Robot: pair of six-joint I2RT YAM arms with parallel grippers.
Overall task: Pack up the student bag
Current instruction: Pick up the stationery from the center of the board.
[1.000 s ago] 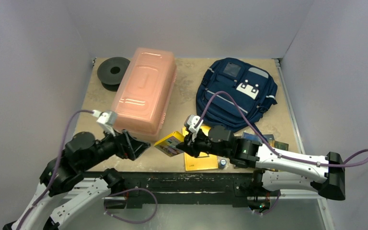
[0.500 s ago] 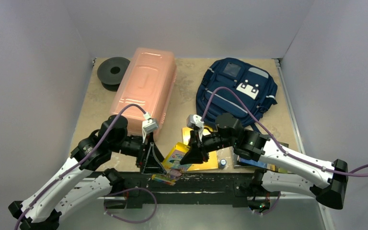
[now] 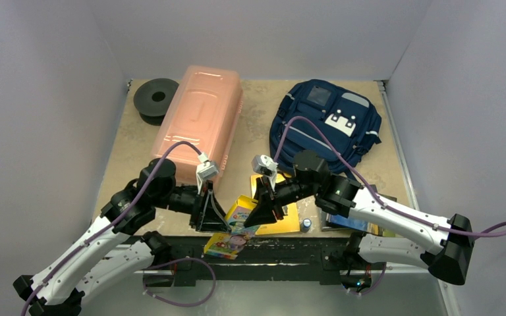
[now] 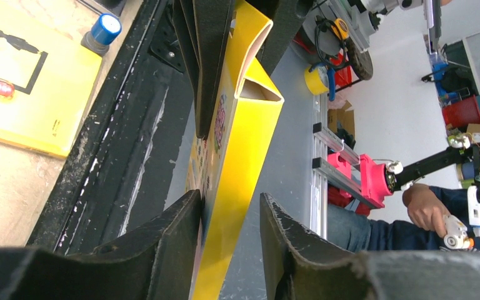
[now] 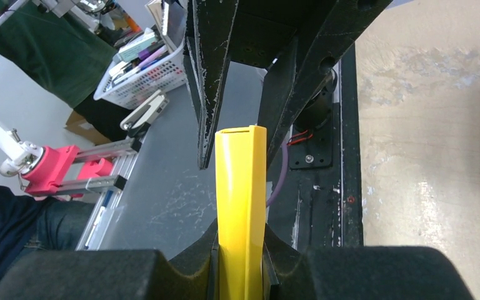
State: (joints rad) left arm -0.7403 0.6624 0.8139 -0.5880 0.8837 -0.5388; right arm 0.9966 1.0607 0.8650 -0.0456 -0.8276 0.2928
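The student bag (image 3: 326,125), navy with grey stripes, lies at the back right of the table, away from both arms. A flat yellow box with cartoon print (image 3: 232,240) hangs over the table's near edge. My right gripper (image 3: 258,216) is shut on one end of the yellow box (image 5: 240,187), both pads pressed to its sides (image 5: 240,240). My left gripper (image 3: 214,224) straddles the other end of the box (image 4: 237,144). One finger (image 4: 175,231) touches the printed face, and a gap remains at the other, so the left gripper (image 4: 230,203) is open.
A long pink translucent box (image 3: 197,125) and a black spool (image 3: 155,99) stand at the back left. A yellow book (image 3: 290,220), a blue-capped item (image 3: 307,224) and more books under the right arm lie near the black front rail (image 3: 283,247).
The left arm swung in from the left and its jaws narrowed around the yellow box. The right gripper carried that box toward the near edge and tilted it downward.
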